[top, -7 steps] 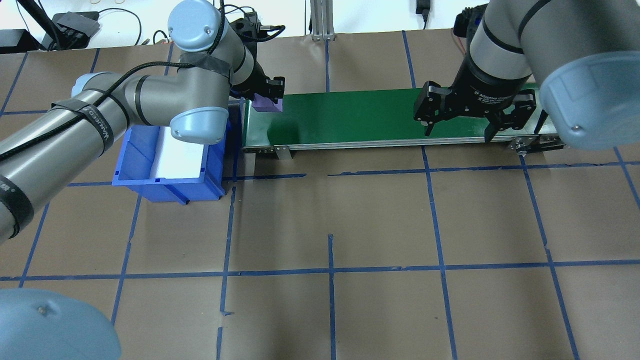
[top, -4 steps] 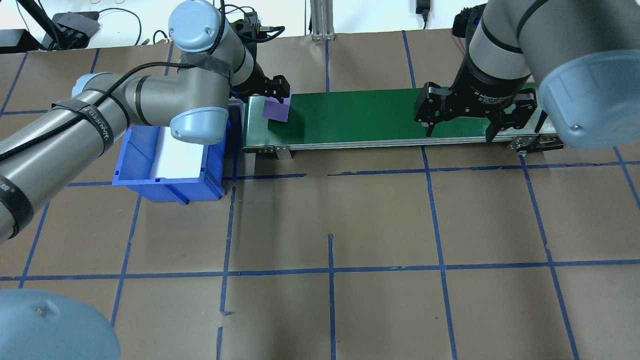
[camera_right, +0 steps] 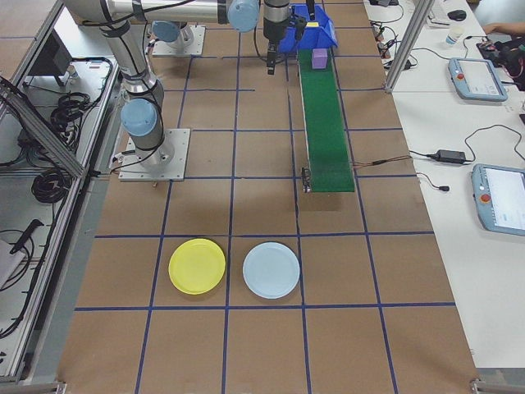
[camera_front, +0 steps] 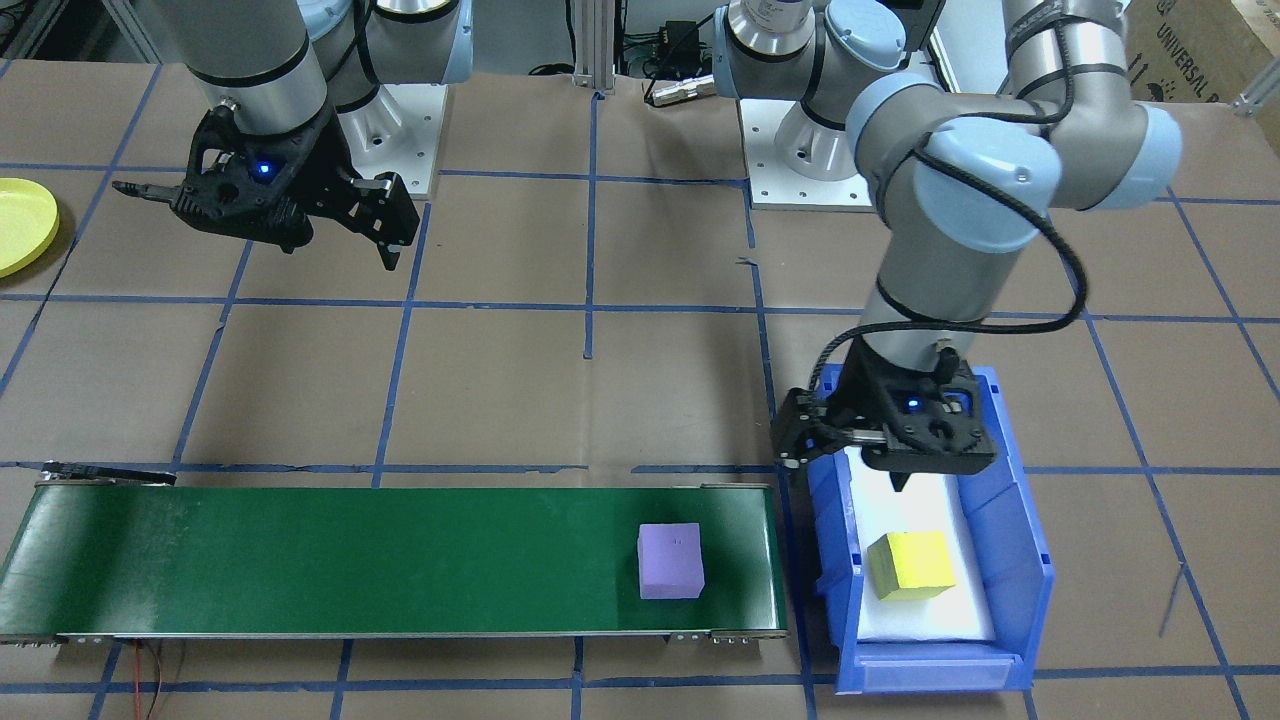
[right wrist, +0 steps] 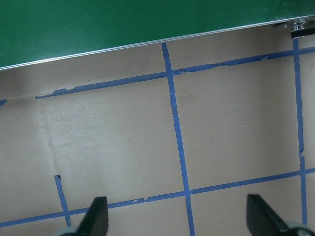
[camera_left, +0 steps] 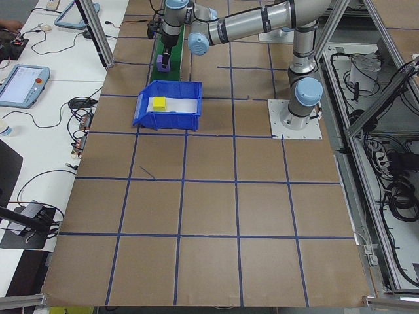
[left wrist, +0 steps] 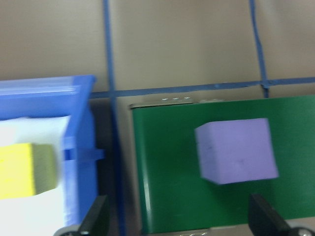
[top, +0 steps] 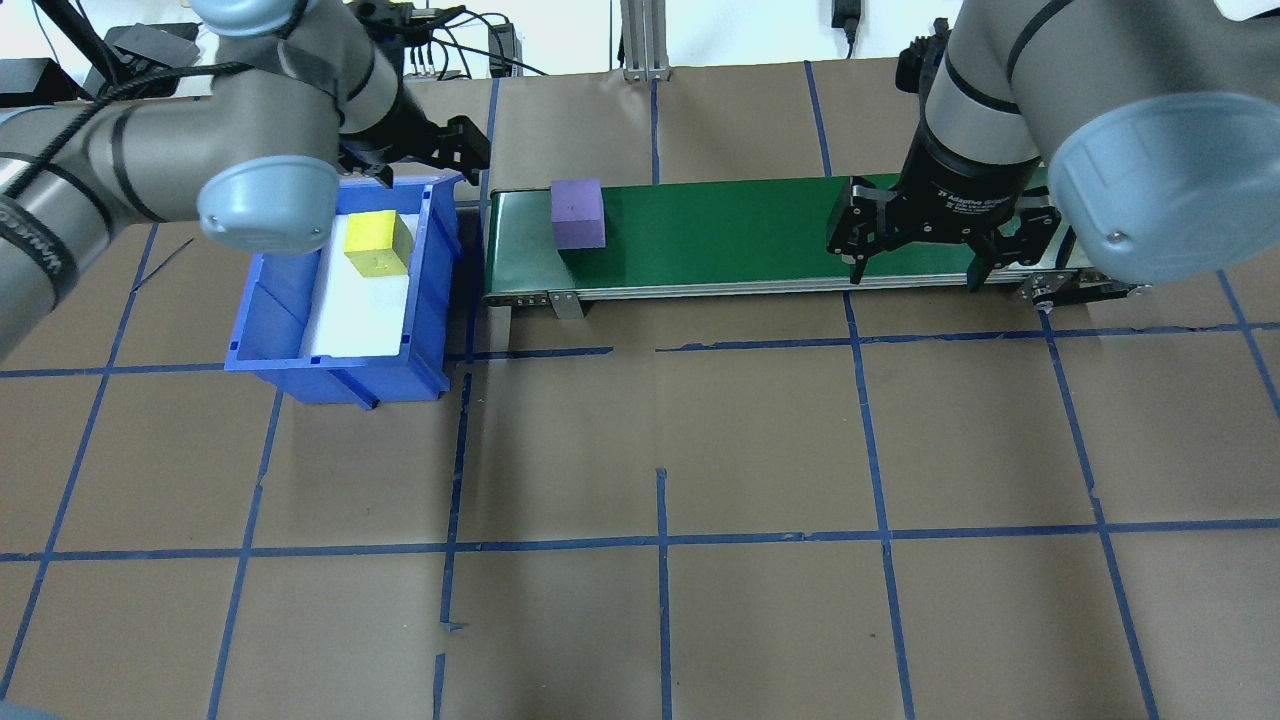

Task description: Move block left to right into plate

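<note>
Purple block point(top: 578, 213), released since the previous view, rests on the green conveyor point(top: 720, 235) at its 9 o'clock end, while the open, empty left hand point(top: 440, 150) has withdrawn over the blue bin point(top: 340, 355); right hand point(top: 915, 255) waits open, yellow plate point(camera_right: 197, 266) distant.

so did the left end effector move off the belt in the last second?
Yes. The left end effector has left the purple block on the green belt and swung back toward the blue bin, now at its far corner.
</note>
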{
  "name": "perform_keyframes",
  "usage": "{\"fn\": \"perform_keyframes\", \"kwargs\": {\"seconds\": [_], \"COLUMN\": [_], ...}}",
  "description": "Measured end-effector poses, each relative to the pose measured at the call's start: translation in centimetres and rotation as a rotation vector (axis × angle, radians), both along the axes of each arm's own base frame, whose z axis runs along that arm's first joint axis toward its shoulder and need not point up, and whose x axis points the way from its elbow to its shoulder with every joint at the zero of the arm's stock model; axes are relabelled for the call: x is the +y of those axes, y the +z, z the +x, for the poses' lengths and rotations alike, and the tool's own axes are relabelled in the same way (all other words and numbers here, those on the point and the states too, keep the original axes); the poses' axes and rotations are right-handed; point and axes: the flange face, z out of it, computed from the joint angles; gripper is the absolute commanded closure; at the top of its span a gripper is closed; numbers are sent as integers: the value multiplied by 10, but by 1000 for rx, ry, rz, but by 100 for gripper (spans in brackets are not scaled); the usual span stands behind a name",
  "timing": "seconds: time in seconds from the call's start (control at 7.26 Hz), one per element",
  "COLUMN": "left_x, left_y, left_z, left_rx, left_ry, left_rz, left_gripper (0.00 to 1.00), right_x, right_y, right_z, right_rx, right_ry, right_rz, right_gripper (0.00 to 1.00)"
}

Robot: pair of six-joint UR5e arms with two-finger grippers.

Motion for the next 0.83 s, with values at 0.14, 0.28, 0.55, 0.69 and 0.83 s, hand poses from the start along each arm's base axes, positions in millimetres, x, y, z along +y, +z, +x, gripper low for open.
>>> {"fn": "perform_keyframes", "kwargs": {"seconds": [0.14, 0.28, 0.55, 0.69, 0.83], "left_x": [-3, -5, -14, -22, -29], "left_y": [-4, -12, -39, -53, -65], "left_z": [42, 69, 87, 90, 91], "left_rx": [-17, -25, -13, -8, -7], "left_ry": [0, 4, 19, 21, 22], "left_rz": [21, 42, 84, 96, 100], "left_gripper": [0, 0, 0, 0, 0], "right_x": [-2, -3, -15, -27, -38], "right_y": [-4, -10, -34, -43, -47], "right_z": [-4, -6, -9, -15, -29], "right_rx": [38, 58, 71, 69, 66], "right_ry": [-4, -7, 1, -5, -23], "right_rz": [-6, -19, -54, -85, -105], "right_gripper": [0, 0, 0, 0, 0]}}
